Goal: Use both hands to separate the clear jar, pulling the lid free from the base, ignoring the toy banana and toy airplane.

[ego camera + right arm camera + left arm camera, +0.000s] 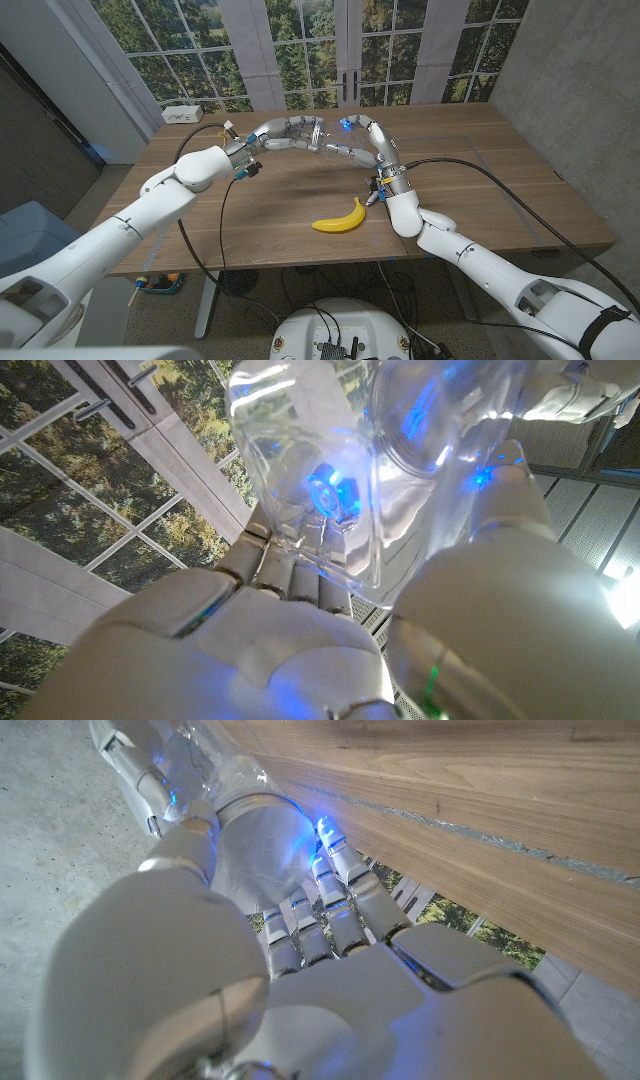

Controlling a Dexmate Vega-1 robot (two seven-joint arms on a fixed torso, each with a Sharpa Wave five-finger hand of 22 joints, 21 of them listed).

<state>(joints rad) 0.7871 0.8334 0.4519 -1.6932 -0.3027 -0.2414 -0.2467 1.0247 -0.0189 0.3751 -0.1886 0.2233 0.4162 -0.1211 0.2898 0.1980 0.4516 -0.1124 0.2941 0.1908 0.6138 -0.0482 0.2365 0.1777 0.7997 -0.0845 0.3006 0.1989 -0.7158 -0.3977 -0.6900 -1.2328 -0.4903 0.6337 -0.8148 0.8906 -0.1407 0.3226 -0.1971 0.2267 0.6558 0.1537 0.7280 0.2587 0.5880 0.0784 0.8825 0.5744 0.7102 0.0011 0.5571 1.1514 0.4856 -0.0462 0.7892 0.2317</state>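
Clear jar (322,137) hangs in the air above the wooden table (500,170), past the toy banana (339,218) toward the windows, caught between both hands. Left hand (285,134) has its fingers wrapped around one end of it, and the right hand (360,145) grips the other end from the far side. Close up, the right wrist view shows transparent plastic (340,470) pressed against the fingers (300,575); whether lid and base are apart I cannot tell.
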